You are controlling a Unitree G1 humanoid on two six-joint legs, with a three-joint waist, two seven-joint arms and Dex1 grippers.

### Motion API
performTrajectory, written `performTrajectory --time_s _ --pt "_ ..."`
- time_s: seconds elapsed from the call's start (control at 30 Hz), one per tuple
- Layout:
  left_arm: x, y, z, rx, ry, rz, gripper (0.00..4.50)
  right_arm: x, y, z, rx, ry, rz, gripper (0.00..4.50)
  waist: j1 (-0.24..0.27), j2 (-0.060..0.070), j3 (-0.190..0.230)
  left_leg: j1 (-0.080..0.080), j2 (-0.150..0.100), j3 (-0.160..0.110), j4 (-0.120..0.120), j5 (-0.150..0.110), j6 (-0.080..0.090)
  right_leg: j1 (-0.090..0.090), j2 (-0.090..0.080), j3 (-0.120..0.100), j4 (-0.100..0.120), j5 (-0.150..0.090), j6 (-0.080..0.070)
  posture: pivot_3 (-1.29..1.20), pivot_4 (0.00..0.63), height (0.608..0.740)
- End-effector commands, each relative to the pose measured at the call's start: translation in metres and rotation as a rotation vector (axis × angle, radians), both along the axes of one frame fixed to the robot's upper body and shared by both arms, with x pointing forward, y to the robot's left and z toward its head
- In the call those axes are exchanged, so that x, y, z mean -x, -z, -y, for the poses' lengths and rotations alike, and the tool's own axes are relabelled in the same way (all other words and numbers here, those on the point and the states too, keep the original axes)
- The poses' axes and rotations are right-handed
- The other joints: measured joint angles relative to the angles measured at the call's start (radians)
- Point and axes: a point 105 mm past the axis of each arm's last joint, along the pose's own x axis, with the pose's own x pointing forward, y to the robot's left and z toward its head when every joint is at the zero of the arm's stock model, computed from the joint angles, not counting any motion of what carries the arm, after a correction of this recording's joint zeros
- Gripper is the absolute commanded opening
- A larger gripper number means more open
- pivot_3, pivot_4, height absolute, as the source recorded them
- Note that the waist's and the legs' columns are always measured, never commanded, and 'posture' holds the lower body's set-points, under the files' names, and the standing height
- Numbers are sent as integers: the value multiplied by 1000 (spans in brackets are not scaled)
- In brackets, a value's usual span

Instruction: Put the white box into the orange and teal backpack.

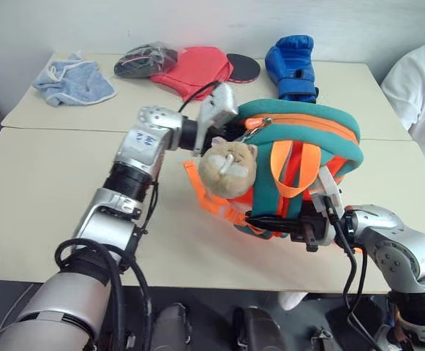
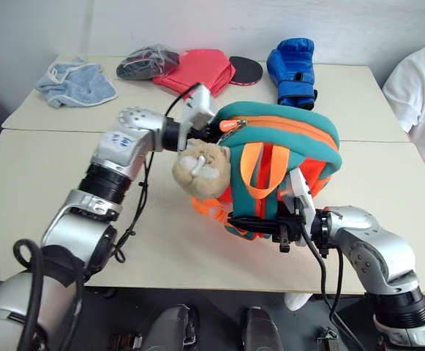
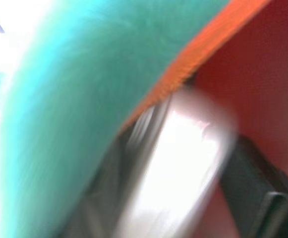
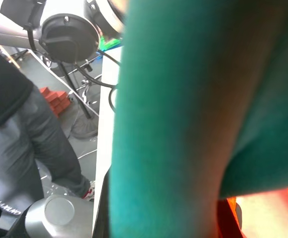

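Reaching my left gripper into the mouth of the orange and teal backpack, I see the white box inside — whether I grip it, I cannot tell. My right gripper, shut, pinches the backpack's near side mid-desk — withdrawal remains.

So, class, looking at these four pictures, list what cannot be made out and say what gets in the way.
- The white box: a blurred white shape inside the orange and teal backpack in the left wrist view; its lettering is unreadable.
- Left gripper fingers: hidden in the backpack's opening in the eye views.
- The person: cut off by the right wrist view's edge.
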Motion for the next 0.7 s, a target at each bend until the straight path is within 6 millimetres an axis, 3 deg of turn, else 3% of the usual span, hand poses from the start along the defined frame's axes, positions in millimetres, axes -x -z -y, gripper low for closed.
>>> performTrajectory --time_s 0.03,0.23,0.33,0.43,0.7 --pt "15 -29 -35 53 85 84 3844 1 -3 -1 -25 23 38 0 -6 0 0 0 0 0 0 0 0 0 0 0 0 0 0 0 150 740" --pt "33 -27 -99 -77 107 119 3844 -2 1 -1 -32 47 56 0 -8 0 0 0 0 0 0 0 0 0 0 0 0 0 0 0 150 740" --pt "49 -30 -109 -72 111 159 3844 -3 0 0 -40 58 59 0 -7 0 0 0 0 -1 0 0 0 0 0 1 0 0 0 0 150 740" --pt "67 -30 -101 -28 112 203 3844 -5 2 1 -33 56 56 0 -6 0 0 -2 -1 -4 2 0 0 1 -3 4 0 0 0 0 150 740" --pt "89 -14 -47 179 57 318 3844 -10 2 -2 -27 36 60 0 -7 0 0 -1 -2 -5 3 0 0 2 -8 5 2 0 0 0 150 740"
